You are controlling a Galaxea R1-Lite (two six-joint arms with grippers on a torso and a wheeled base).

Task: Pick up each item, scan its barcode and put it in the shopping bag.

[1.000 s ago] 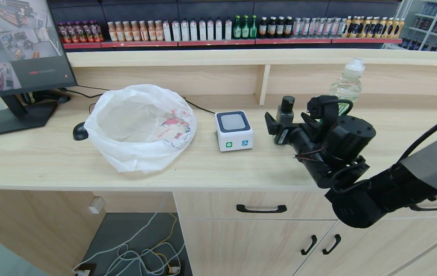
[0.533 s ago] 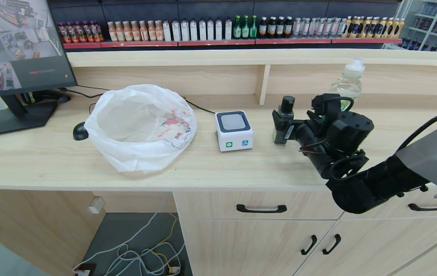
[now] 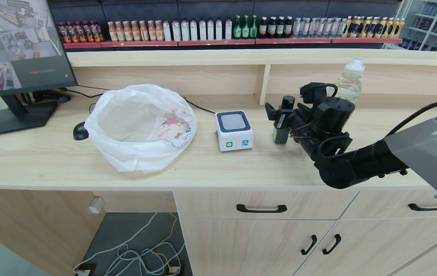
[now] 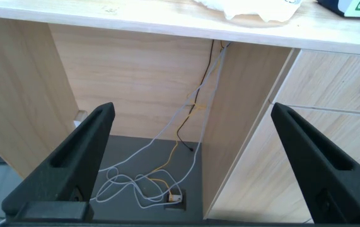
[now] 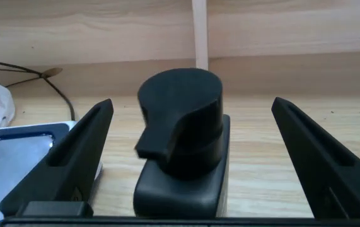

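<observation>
Shop counter, pale wood, drink shelves behind. Shopping bag, looks empty. Scanner beside it. Pump bottle stands beyond the scanner, right gripper spread wide around it, not closed. First pick unfinished, scanning and bagging left. Water bottle waits behind. Left wrist view adds the left gripper, wide open, in front of the counter.
</observation>
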